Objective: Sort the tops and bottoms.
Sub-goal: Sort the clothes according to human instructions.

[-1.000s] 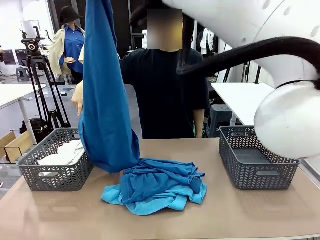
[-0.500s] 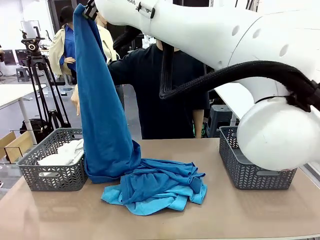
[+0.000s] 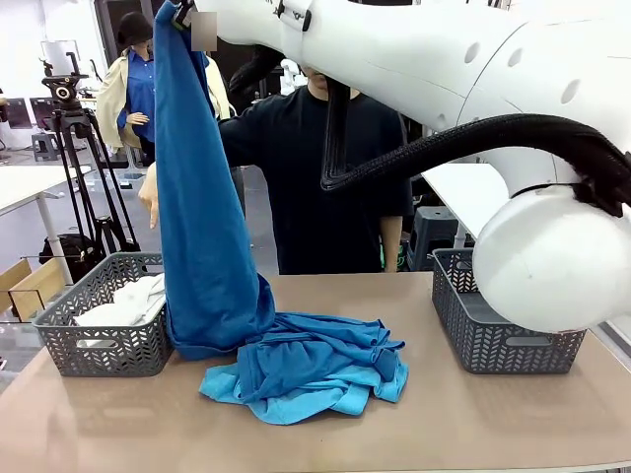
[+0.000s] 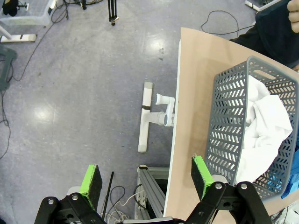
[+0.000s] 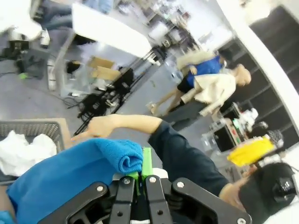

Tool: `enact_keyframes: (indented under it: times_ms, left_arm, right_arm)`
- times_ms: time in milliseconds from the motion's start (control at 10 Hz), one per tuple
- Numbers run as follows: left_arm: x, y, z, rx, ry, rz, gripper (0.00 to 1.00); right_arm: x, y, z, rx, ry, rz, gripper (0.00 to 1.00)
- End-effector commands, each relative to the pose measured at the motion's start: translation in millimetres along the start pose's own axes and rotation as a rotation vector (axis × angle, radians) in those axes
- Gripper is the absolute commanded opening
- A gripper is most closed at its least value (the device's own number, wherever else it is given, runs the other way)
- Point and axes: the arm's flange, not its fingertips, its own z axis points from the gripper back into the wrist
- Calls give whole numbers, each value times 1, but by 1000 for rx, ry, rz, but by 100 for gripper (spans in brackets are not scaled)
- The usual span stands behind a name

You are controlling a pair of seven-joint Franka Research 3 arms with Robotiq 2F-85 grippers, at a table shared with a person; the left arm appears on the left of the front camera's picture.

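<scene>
My right gripper (image 3: 179,14) is raised high at the upper left, shut on the top end of a long royal-blue garment (image 3: 202,227). The garment hangs straight down, and its lower end rests on the table beside the left basket (image 3: 69,340). In the right wrist view the fingers (image 5: 140,179) pinch a rolled blue fold (image 5: 119,156). A heap of royal-blue and sky-blue clothes (image 3: 315,370) lies mid-table. A white top (image 3: 128,301) sits in the left basket. My left gripper (image 4: 145,179) is open over the floor beside the table's edge, holding nothing.
An empty grey basket (image 3: 498,340) stands at the right of the table. A person in a black shirt stands at the far side with a hand (image 3: 150,197) stretched toward the left basket. My right arm spans the upper picture. A tripod (image 3: 74,128) stands at the far left.
My right arm has carried the hanging blue garment a little to the left, toward the left basket. Its lower end now rests on the table. The heap has not moved.
</scene>
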Motion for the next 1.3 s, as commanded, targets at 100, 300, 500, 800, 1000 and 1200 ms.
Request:
enact_keyframes:
  times_ms: [100,300,500,800,1000,1200]
  left_arm:
    - [-1,1,1,11,5,-4,100]
    - [-1,1,1,11,5,-4,100]
    - [-1,1,1,11,5,-4,100]
    - [-1,1,1,11,5,-4,100]
    - [-1,1,1,11,5,-4,100]
    - [-1,1,1,11,5,-4,100]
  right_arm:
    - [117,-66,-46,-361,18,-256,0]
    - [163,-98,-60,-540,-71,-430,0]
    - [191,-114,-73,-607,-152,-620,0]
    - [231,-76,-134,-613,-39,-651,0]
    - [240,-25,-171,-448,-32,-595,0]
    - [47,66,-3,-512,-33,-625,0]
